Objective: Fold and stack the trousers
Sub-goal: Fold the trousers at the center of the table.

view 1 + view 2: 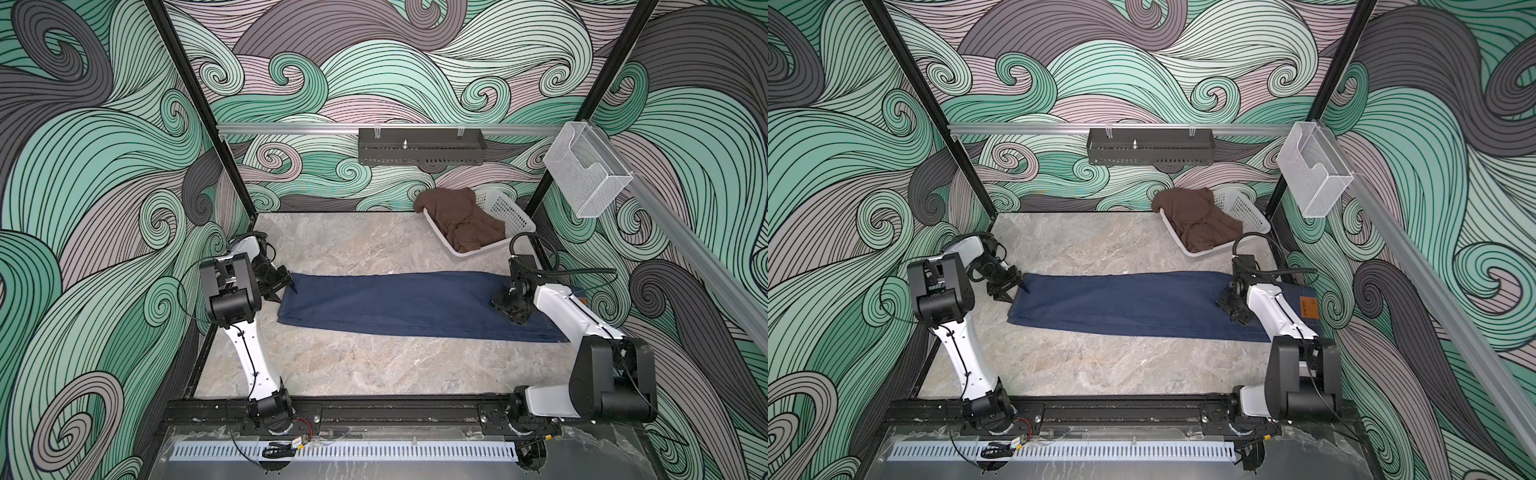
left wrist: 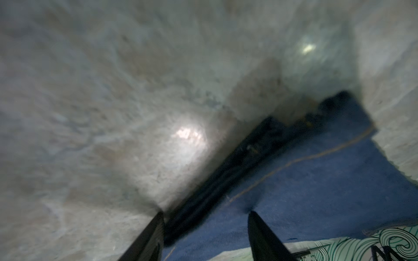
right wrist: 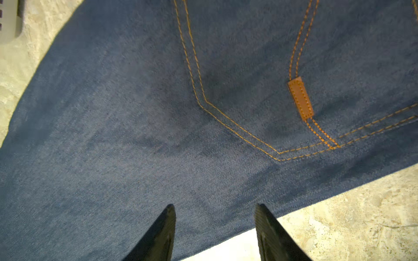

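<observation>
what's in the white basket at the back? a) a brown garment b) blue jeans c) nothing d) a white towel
a: a crumpled brown garment fills the basket, while the jeans lie spread out apart from it.

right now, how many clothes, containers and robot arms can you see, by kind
clothes: 2, navy trousers, brown garment
containers: 3, white basket, black rack, clear mesh bin
robot arms: 2, left arm, right arm
total: 7
</observation>
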Motion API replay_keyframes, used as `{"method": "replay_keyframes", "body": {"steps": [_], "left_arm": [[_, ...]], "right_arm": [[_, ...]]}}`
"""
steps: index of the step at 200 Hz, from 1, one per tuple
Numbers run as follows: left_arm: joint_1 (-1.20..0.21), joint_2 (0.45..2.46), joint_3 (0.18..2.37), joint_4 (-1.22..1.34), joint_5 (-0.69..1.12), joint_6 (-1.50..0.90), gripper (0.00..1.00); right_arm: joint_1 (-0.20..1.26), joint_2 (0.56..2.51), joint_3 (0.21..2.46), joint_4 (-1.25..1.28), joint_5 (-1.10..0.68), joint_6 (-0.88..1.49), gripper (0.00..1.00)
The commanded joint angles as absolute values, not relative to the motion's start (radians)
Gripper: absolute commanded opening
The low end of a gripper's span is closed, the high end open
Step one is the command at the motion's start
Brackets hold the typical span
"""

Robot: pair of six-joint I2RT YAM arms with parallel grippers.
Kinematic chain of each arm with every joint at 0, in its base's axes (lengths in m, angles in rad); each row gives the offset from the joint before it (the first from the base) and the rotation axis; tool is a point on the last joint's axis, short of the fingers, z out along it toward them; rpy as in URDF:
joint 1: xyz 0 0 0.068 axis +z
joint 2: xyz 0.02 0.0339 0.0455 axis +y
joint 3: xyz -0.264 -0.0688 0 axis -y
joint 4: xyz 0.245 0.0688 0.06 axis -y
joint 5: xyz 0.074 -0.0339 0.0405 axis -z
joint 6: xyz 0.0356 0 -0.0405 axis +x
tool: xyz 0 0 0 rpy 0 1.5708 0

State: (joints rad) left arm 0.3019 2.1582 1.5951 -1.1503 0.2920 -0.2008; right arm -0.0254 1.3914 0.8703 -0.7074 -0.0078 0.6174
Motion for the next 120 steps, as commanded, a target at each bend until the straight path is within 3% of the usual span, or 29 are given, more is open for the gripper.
{"method": "replay_keyframes", "body": {"steps": [1,25,56,120], "left_arm": [[0.291,2.181,1.565,-1.154,0.293,-0.181,0.62],[0.275,2.170,1.540,-1.147,0.293,-0.185,0.58],[0.254,2.150,1.510,-1.138,0.275,-0.195,0.39],[0.213,2.143,1.498,-1.128,0.241,-0.213,0.12]], "right_arm": [[-0.017,1.371,0.859,-0.719,-0.020,0.627,0.57],[-0.018,1.356,0.845,-0.717,-0.025,0.629,0.57],[-0.017,1.332,0.831,-0.716,-0.028,0.626,0.57],[-0.017,1.293,0.819,-0.723,-0.029,0.626,0.57]]}}
